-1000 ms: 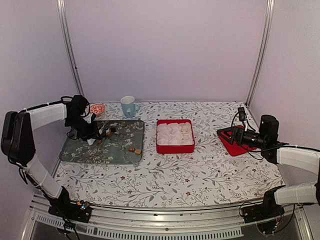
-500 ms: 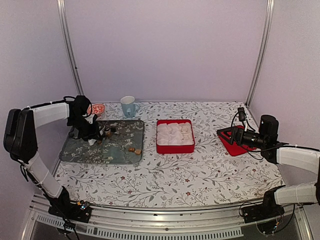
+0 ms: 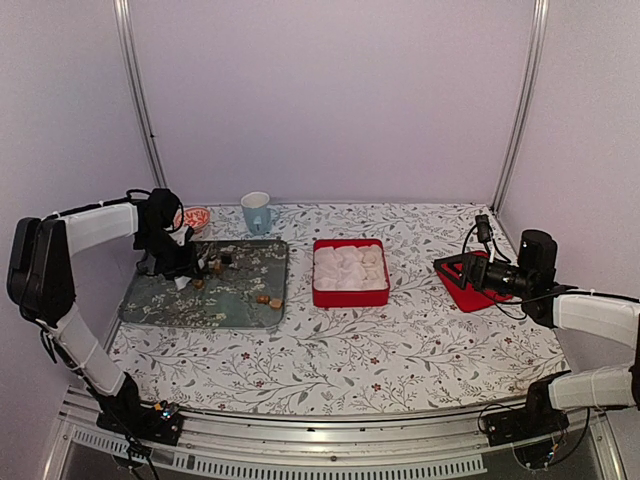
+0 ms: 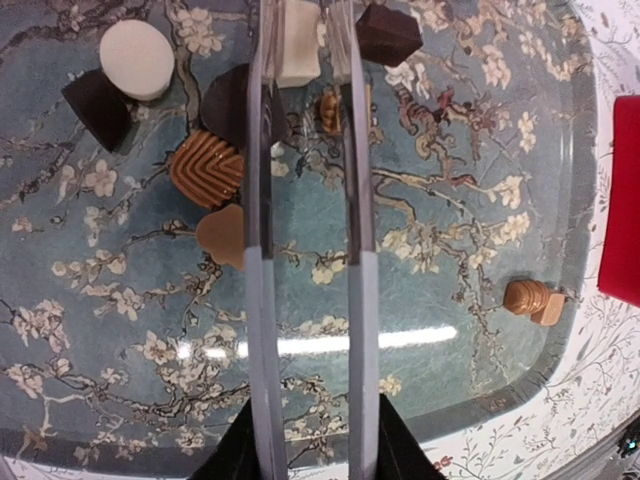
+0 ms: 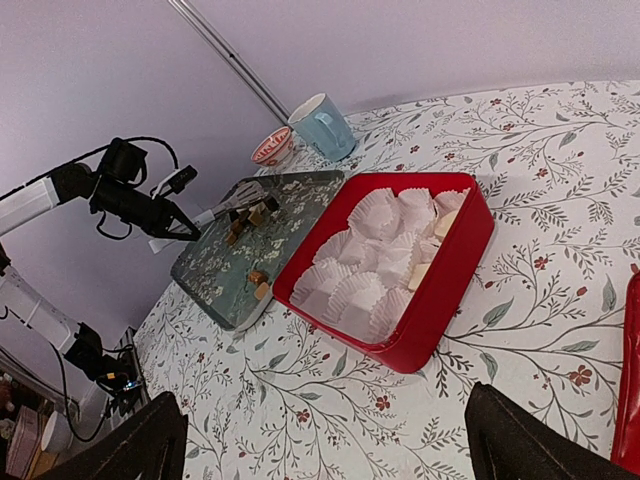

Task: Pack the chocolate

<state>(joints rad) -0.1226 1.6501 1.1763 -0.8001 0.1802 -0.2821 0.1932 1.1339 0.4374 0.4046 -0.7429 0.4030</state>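
Observation:
Several chocolate lumps lie on the blue-green floral tray (image 4: 450,250): a white round one (image 4: 137,60), a ribbed tan one (image 4: 207,168), a tan heart (image 4: 222,236), dark ones (image 4: 390,33) and a caramel pair (image 4: 530,298). My left gripper (image 3: 190,268) sits low over the tray's far left. Its long clear fingers (image 4: 262,300) stand narrowly apart, and a white chocolate (image 4: 298,45) fills the gap near their tips. The red box (image 3: 350,296) holds white paper cups (image 5: 385,215). My right gripper (image 3: 458,267) hangs open over a red lid (image 3: 470,293), nothing between its fingers.
A light blue mug (image 3: 256,212) and a small red-patterned bowl (image 3: 194,217) stand behind the tray. Lilac walls and metal posts close in the flowered table (image 3: 400,350). The red box lies just right of the tray.
My left arm has shifted slightly to the right over the tray and then stayed put. The right arm has not moved.

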